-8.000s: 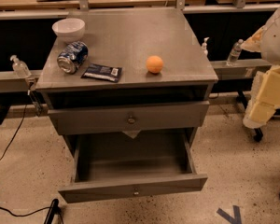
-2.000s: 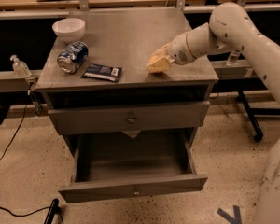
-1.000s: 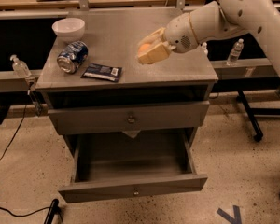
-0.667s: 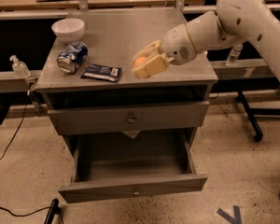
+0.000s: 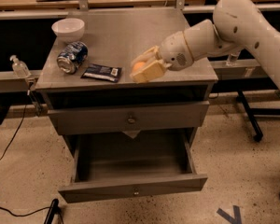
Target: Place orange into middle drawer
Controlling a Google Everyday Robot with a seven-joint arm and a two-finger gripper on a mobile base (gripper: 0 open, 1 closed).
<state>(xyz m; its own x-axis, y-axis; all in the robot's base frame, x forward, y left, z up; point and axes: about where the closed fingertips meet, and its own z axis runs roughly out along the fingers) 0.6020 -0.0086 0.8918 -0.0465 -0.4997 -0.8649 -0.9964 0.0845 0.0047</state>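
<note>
My cream two-finger gripper (image 5: 145, 70) is closed on the small round orange fruit (image 5: 138, 66), held just above the front edge of the grey metal cabinet top (image 5: 130, 31), with the wide grey middle drawer (image 5: 107, 192) open well below. Released too early, the fruit would likely hit the top or the shut upper drawer front (image 5: 93, 120) and roll to the floor. Lowered carelessly, my wrist could clip that front.

pincer (image 5: 141, 69) holding orange (image 5: 138, 66) over front edge of cabinet top (image 5: 130, 34), middle drawer (image 5: 133, 191) below, can (image 5: 71, 57) left
</note>
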